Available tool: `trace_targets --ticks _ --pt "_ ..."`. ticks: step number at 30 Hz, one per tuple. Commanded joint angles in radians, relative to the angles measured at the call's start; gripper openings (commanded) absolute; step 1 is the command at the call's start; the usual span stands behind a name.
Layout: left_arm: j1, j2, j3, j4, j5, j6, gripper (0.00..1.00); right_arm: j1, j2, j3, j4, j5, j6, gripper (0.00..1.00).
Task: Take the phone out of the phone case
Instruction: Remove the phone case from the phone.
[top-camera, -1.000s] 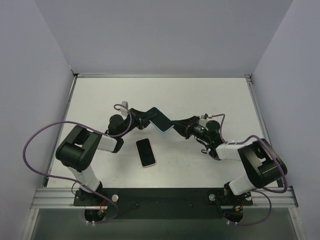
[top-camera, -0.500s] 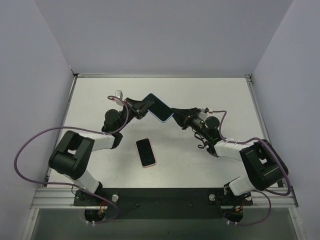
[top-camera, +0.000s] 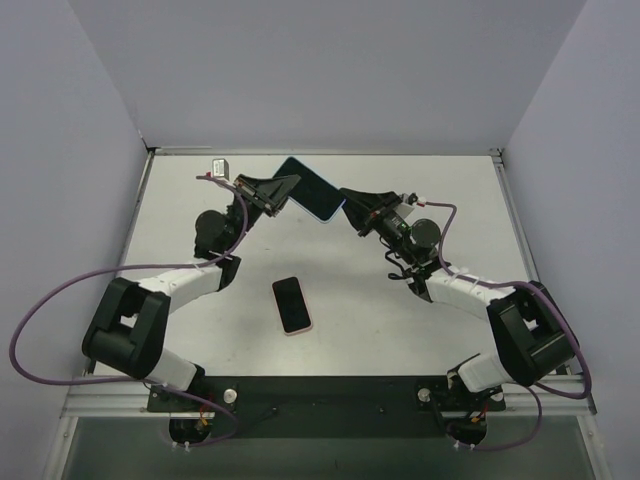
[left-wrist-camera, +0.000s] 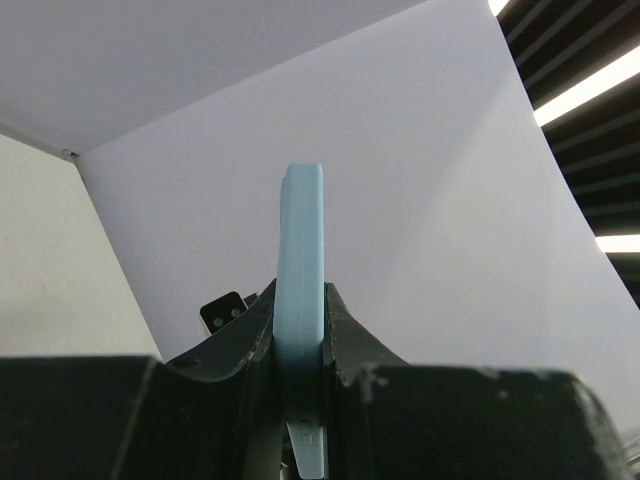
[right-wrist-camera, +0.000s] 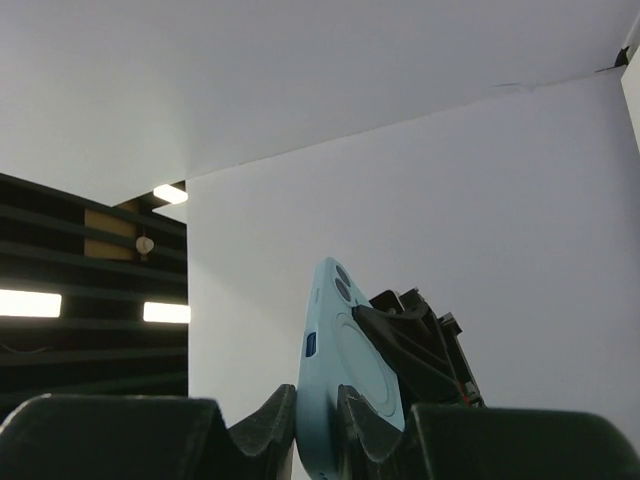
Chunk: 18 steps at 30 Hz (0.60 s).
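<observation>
Left tool (left-wrist-camera: 300, 300) and right tool (right-wrist-camera: 318, 400) each clamp one end of the phone case (top-camera: 312, 192); phone (top-camera: 292, 304) lies below on tabletop (top-camera: 360, 340).

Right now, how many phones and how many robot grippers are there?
Phones: 2 (light blue-cased phone held up, pink-edged phone lying flat)
Grippers: 2 (left gripper, right gripper)
Total: 4
</observation>
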Motion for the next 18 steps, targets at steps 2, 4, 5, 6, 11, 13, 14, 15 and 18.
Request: trace_targets --ticks 2,4,5,6,11,13,14,15,18 --pt "-0.051 -0.073 0.053 0.446 0.225 0.005 0.00 0.019 0.013 0.058 0.336 0.087 0.208 0.00" --pt "-0.051 -0.081 0.045 0.478 0.226 -0.007 0.00 0.017 0.011 0.052 0.336 0.090 0.208 0.00" --pt "-0.051 -0.087 0.045 0.479 0.226 -0.006 0.00 0.014 0.011 0.047 0.338 0.090 0.202 0.00" --pt "-0.056 -0.096 0.045 0.479 0.229 -0.001 0.00 0.016 0.010 0.041 0.338 0.093 0.196 0.00" --pt "-0.074 -0.158 0.056 0.480 0.217 0.019 0.00 0.016 0.013 0.024 0.338 0.093 0.174 0.00" --pt "-0.079 -0.170 0.066 0.480 0.211 0.016 0.00 0.017 0.022 0.024 0.338 0.093 0.171 0.00" --pt "-0.079 -0.171 0.068 0.480 0.208 0.014 0.00 0.023 0.027 0.023 0.338 0.093 0.171 0.00" --pt "-0.084 -0.174 0.070 0.479 0.199 0.013 0.00 0.025 0.028 0.023 0.338 0.090 0.168 0.00" --pt "-0.090 -0.181 0.073 0.480 0.176 0.005 0.00 0.025 0.040 0.012 0.338 0.085 0.153 0.00"
